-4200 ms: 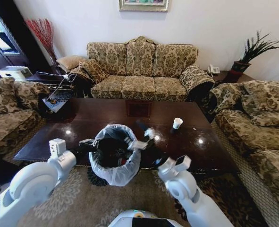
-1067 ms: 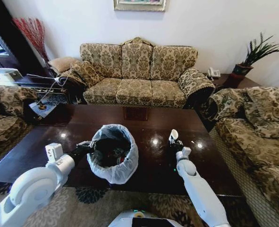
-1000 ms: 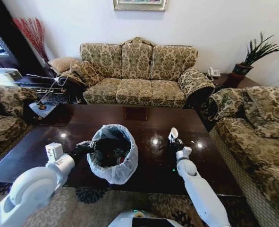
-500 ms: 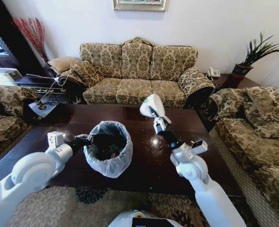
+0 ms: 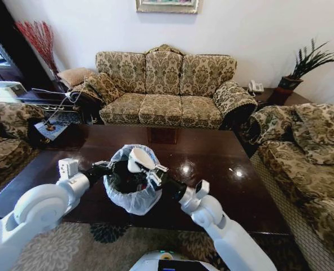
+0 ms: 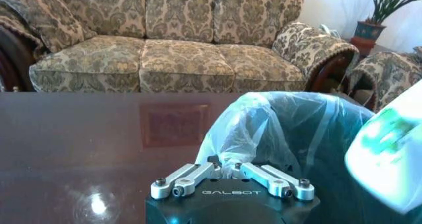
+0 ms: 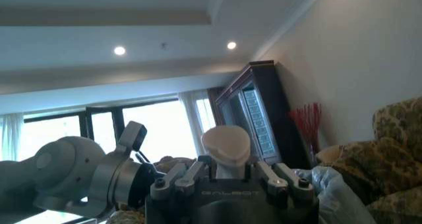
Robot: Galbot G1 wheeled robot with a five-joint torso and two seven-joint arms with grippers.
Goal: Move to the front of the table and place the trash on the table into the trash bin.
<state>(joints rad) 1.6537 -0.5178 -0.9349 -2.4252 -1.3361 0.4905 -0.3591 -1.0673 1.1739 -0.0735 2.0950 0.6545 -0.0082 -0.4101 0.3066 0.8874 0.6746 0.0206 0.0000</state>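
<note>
My right gripper (image 5: 153, 174) clamped a white paper cup (image 5: 137, 158), tipped over the mouth of the small round dark bin with its whitish plastic liner (image 5: 134, 197). My left gripper (image 5: 103, 166) pinched the liner's rim. The bin hung in the air near the glossy dark brown table's (image 5: 223, 186) front edge.

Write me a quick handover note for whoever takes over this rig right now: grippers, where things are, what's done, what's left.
Right gripper: shut on the white paper cup, tipped over the trash bin's mouth.
Left gripper: shut on the bin's bag rim, holding the bin up in the air over the table at its near edge.
Done: some litter lies inside the bin; the cup is off the table.
Left: drop the cup into the bin.
</note>
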